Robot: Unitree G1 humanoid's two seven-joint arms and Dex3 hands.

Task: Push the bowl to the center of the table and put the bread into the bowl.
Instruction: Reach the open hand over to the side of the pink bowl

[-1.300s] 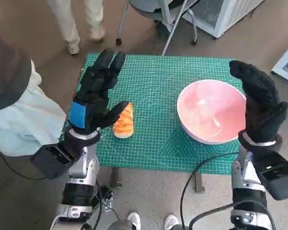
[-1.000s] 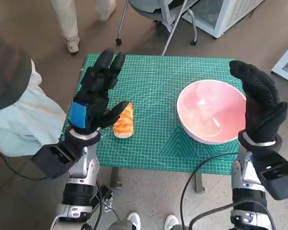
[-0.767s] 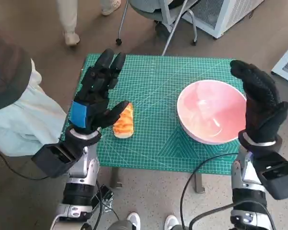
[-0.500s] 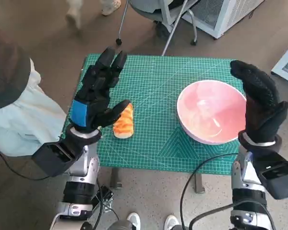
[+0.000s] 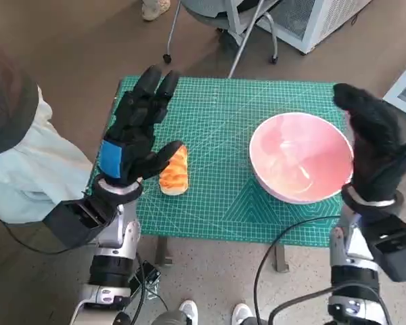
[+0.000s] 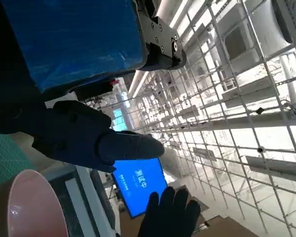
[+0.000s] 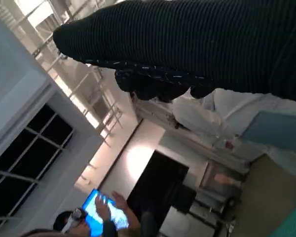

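My right hand (image 5: 373,145) is sitting at the right edge of the head view, raised high to the right of the pink bowl (image 5: 299,157), fingers apart and holding nothing — the glove is well above the rim, not touching it. The bowl is in the right half of the green mat (image 5: 216,108), so it's not at the center yet. Over on the left of the frame my left hand (image 5: 137,132) is also empty with fingers spread, hovering above the mat with the thumb reaching over the bread (image 5: 175,170), which lies lower left of the middle, well apart from the bowl. Biggest worry from here: the bowl is round and probably light, so if I push high on the rim it could tip or spin off sideways instead of sliding. It's also fairly near the right edge, so a crooked shove might walk it off the table. And if I overshoot, the bowl runs into the bread — or my left hand.
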